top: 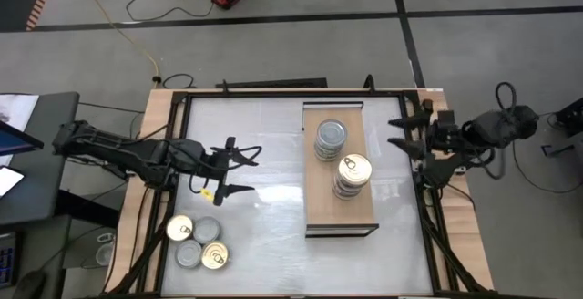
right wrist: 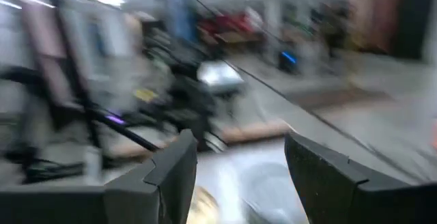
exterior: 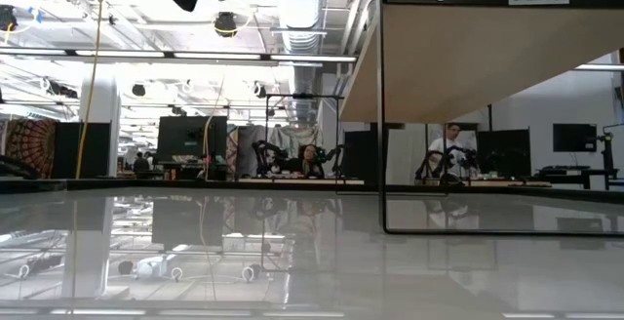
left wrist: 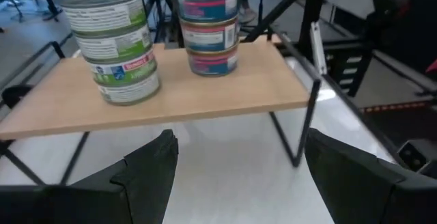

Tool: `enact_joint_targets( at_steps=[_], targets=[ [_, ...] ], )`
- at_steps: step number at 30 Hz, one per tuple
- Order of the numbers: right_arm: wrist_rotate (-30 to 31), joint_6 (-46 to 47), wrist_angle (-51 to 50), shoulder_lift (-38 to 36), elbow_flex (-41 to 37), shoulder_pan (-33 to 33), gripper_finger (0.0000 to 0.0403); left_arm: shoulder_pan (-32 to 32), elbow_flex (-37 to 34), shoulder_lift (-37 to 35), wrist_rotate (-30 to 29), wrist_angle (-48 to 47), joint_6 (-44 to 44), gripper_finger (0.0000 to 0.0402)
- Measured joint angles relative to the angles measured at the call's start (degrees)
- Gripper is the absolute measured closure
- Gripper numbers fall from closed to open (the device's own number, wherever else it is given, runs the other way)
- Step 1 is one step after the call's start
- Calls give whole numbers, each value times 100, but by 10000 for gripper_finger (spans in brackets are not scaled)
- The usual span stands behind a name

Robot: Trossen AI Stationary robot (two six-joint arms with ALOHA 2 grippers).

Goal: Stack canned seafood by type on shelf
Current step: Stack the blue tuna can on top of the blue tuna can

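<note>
The left gripper (top: 239,173), released and empty, faced 2 tall tin stacks (top: 331,139) on the shelf (top: 319,210); a careless reach risked toppling them. The right gripper (top: 402,133) was parted, empty.

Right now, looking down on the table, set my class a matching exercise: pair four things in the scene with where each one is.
Things:
1. Silver-lidded stack
2. Gold-lidded stack
3. Loose tins
4. Left gripper

Places:
A. On the tabletop, near the front left corner
B. On the shelf, at its farther part
C. Over the table, left of the shelf
D. On the shelf, nearer the front

Pairs: 1-B, 2-D, 3-A, 4-C
</note>
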Motion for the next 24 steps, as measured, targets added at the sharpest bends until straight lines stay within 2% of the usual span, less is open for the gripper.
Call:
enact_joint_targets(
  at_steps=[2, 7, 12, 15, 19, 24],
  targets=[
    [-452, -376, 564, 177, 2, 0, 157, -87, 0, -55, -9, -2, -197, 95],
    [-929, -724, 1159, 801, 0, 0, 157, -493, 2, -96, -291, -349, -530, 95],
    [-945, -987, 1592, 1412, -4, 76, 157, -1128, 450, 128, -1258, -1659, -754, 95],
    [-934, -999, 1652, 1535, 85, 214, 157, -1495, 856, 418, -1429, -2438, -1210, 95],
    [-859, -1100, 1657, 1723, 114, 467, 157, -1759, 1228, 852, -1302, -3220, -1945, 95],
    [-415, -1152, 1672, 1947, 109, 810, 157, -2076, 1315, 1334, -464, -3297, -2591, 95]
  ],
)
